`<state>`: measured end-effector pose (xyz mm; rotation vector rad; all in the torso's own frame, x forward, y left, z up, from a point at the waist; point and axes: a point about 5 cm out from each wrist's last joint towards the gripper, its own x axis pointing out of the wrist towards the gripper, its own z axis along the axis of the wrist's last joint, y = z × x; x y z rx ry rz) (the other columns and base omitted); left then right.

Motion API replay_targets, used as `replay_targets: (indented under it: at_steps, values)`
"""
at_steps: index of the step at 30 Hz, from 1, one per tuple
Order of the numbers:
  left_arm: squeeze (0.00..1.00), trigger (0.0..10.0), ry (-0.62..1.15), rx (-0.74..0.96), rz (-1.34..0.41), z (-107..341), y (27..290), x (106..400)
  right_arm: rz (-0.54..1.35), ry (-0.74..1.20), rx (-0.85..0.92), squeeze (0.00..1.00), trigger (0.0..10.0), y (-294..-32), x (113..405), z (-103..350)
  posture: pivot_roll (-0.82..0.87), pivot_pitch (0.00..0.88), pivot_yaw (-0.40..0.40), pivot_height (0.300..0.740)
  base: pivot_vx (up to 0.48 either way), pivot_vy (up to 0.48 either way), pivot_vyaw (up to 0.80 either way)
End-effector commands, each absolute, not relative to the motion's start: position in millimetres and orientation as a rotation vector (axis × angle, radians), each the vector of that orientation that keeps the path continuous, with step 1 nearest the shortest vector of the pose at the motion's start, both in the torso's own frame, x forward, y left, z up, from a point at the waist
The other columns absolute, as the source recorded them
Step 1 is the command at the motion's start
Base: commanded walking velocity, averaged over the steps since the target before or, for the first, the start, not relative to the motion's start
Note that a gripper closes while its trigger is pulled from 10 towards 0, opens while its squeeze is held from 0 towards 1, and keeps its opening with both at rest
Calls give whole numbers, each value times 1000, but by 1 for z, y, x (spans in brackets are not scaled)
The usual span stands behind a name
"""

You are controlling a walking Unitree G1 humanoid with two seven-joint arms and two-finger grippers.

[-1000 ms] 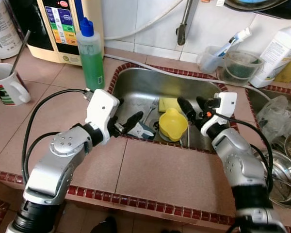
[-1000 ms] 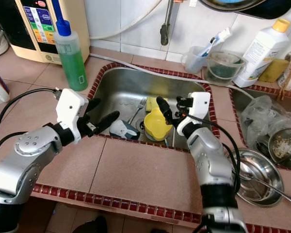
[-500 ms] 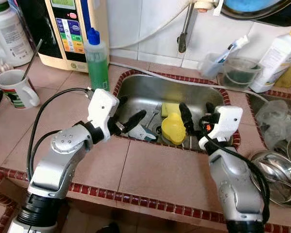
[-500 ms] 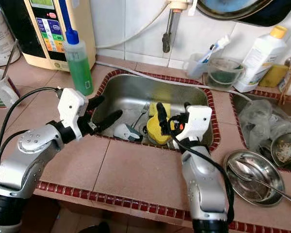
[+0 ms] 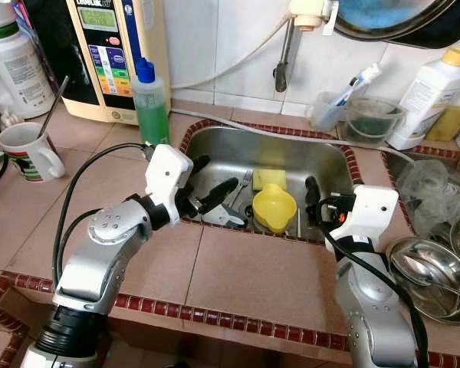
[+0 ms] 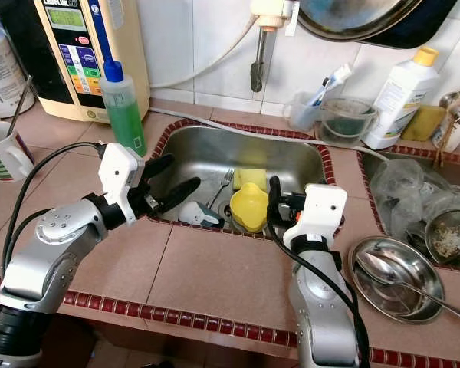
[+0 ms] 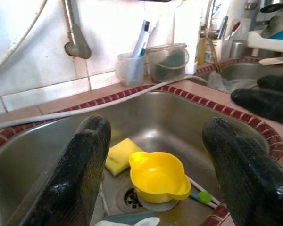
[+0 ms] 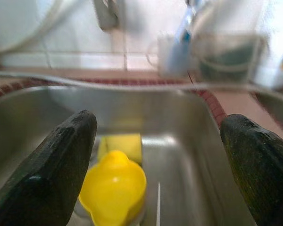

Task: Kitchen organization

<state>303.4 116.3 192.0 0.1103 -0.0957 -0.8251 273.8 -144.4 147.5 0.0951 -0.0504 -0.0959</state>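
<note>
Tiled counter (image 5: 253, 276) surrounds steel sink (image 5: 307, 157) holding yellow cup (image 5: 274, 207). Left gripper (image 5: 211, 184) and right gripper (image 8: 160, 155) hover at sink edge, fingers spread, empty.

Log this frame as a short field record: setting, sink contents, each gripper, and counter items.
setting: tiled kitchen counter with steel sink
sink contents: yellow cup, yellow sponge, fork
left gripper: open, over the sink's left edge, holding nothing
right gripper: open, at the sink's right side, pointed at the back of the sink
counter left: green soap bottle, mug
counter right: white bottle, metal bowl
</note>
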Motion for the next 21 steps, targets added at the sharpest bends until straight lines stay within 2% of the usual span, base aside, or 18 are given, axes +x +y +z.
replay_targets:
  at_steps: [1, 10, 15, 21]
  values:
    - [0, 10000, -90, 107, -840, 189, 116, 302, -168, 1, 120, 0, 10000, -148, 269, 148, -137, 49, -22, 740, 0, 0, 0]
    - [0, 10000, -86, 117, -860, 187, 114, 300, -347, 137, 194, 0, 10000, -150, 266, 142, -139, 59, -24, 740, 0, 0, 0]
    - [0, 10000, -84, 120, -861, 187, 115, 301, -487, 246, 168, 0, 10000, -147, 264, 141, -139, 71, -21, 740, 0, 0, 0]
    - [0, 10000, -79, 120, -867, 188, 114, 302, -606, 258, 138, 0, 10000, -148, 263, 142, -139, 84, -17, 740, 0, 0, 0]
